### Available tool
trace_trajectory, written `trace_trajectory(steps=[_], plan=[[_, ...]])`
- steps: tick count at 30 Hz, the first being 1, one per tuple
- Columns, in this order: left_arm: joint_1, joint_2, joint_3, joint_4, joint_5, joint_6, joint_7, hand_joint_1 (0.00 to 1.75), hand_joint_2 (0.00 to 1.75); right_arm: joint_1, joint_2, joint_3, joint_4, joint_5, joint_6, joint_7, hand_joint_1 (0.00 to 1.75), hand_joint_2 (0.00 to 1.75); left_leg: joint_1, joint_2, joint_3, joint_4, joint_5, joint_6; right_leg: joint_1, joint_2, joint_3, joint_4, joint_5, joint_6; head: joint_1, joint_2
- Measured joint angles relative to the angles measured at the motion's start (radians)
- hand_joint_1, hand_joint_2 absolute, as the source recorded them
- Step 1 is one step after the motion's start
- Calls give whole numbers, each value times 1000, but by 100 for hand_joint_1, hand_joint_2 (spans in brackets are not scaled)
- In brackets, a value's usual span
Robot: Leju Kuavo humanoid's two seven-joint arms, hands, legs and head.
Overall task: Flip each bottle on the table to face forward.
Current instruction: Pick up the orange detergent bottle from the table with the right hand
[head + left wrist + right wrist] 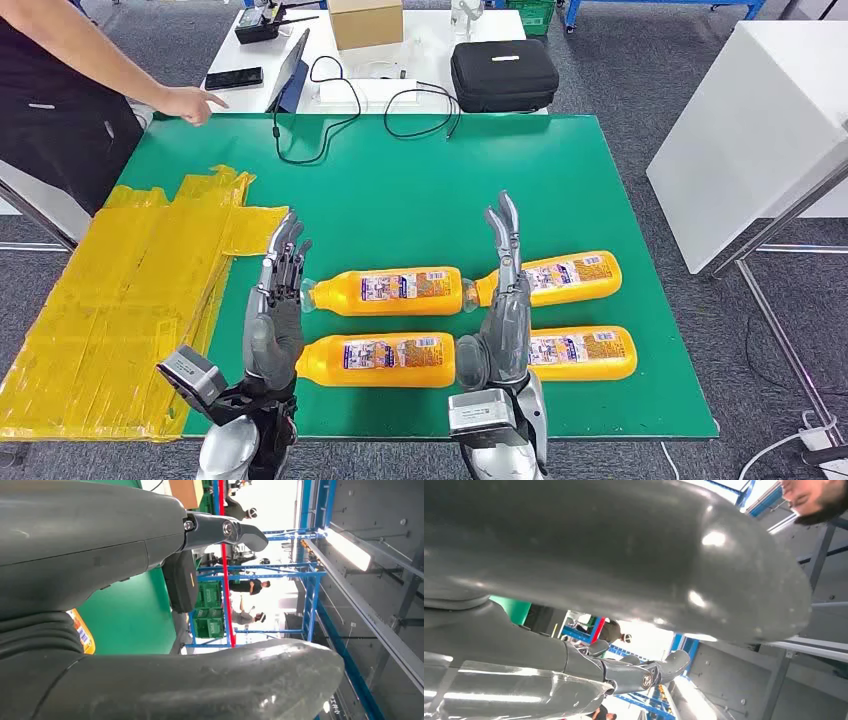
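Several orange bottles lie on their sides on the green table (400,180), in two rows near the front edge. The far left bottle (390,290) and near left bottle (375,360) lie between my hands. The far right bottle (565,277) and near right bottle (585,352) lie to the right of my right hand. My left hand (280,300) stands upright with straight fingers, holding nothing, just left of the left bottles. My right hand (505,300) stands the same way between the two columns. An orange bottle edge (80,632) shows in the left wrist view.
Crumpled yellow plastic (130,290) covers the table's left side. A person's hand (190,103) points in the air near the far left corner. Black cables (340,110) trail over the far edge. Behind stands a white table with a black case (503,72) and a cardboard box (365,22).
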Motion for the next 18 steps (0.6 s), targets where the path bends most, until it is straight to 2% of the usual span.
trace_trajectory(steps=[17,18], plan=[[0,0,0,0,0,0,0,0,0,0,0,0,0,0,0,0,0,0,0,0,0,0,0,0,0,0,0,0,0,0,0,0],[0,0,0,0,0,0,0,7,0,0,0,0,0,0,0,0,0,0,0,0,0,0,0,0,0,0,0,0,0,0,0,0]])
